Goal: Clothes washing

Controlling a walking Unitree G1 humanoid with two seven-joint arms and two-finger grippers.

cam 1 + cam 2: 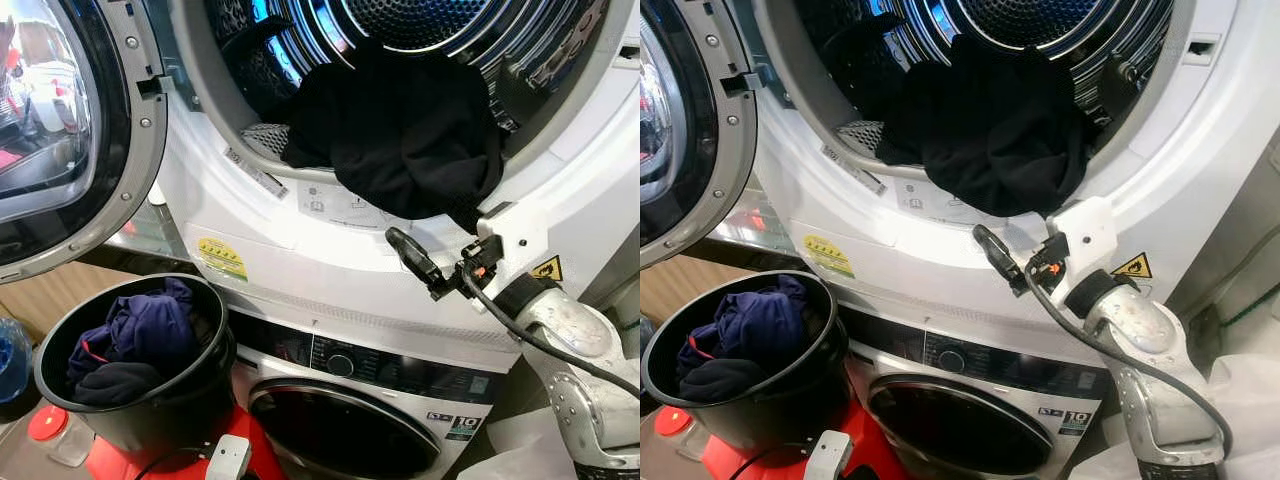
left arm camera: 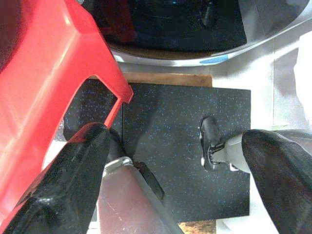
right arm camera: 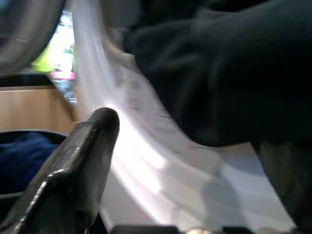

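- The upper machine, white, stands stacked on a lower washer; its round door hangs open at 9 o'clock of the drum.
- A black garment lies heaped in the drum mouth and spills over the lower rim at 6 o'clock, its hem hanging just above the white front panel.
- The right gripper is raised at 6 o'clock below that garment, just beside the rim. Its fingers stand apart with nothing between them: in the right wrist view one black finger lies against the white rim and the dark cloth hangs over the other, touching it.
- The right arm, silver, rises from 5 o'clock of the scene, a black cable looping along it.
- A black bucket sits at 7 o'clock, below the open door, holding navy and purple clothes.
- A red stool stands under the bucket.
- The left gripper hangs low over a speckled black mat, its two fingers wide apart and empty, beside the red stool.
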